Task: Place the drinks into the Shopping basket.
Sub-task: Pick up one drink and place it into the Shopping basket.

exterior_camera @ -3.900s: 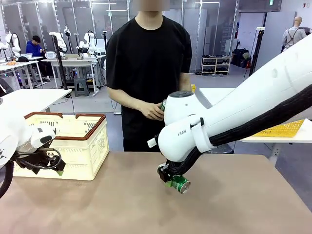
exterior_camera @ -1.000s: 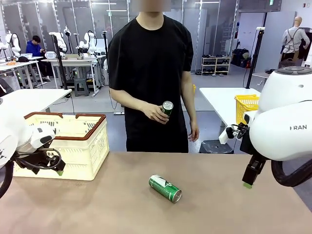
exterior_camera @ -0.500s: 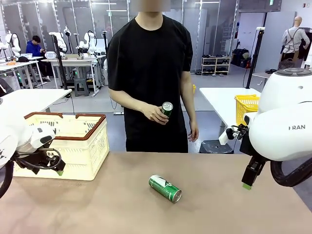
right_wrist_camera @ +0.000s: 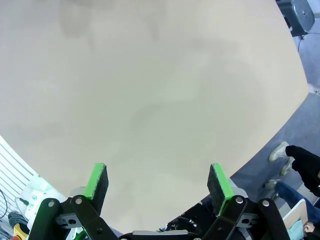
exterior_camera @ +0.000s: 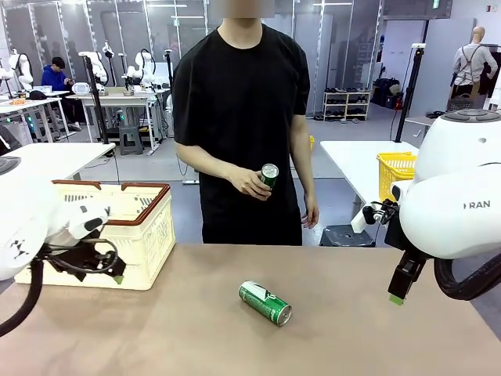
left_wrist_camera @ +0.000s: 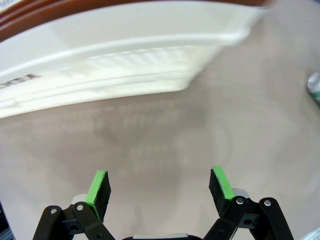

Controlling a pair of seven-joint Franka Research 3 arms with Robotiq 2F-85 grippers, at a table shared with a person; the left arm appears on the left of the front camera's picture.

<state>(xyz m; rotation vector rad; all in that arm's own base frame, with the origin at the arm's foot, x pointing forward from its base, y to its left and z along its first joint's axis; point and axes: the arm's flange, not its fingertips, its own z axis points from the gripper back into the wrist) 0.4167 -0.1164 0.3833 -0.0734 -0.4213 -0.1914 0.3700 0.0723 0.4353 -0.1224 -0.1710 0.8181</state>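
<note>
One green can point(exterior_camera: 265, 303) lies on its side mid-bench point(exterior_camera: 156, 337), w/ the Shopping basket point(exterior_camera: 145, 227) at its 10 o'clock. The left gripper point(left_wrist_camera: 160, 182), jaws wide & empty, has edged from basket toward it, so pickup looks next. At 3 o'clock the right gripper point(right_wrist_camera: 157, 181) hangs spread, empty. At 12, a person's hand point(exterior_camera: 252, 182) holds a 2nd can point(exterior_camera: 268, 174).

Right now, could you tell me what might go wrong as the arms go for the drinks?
The green can lies on its side on the table, so a nudge could roll it away. The open left gripper hangs close to the Shopping basket wall and might bump it.
</note>
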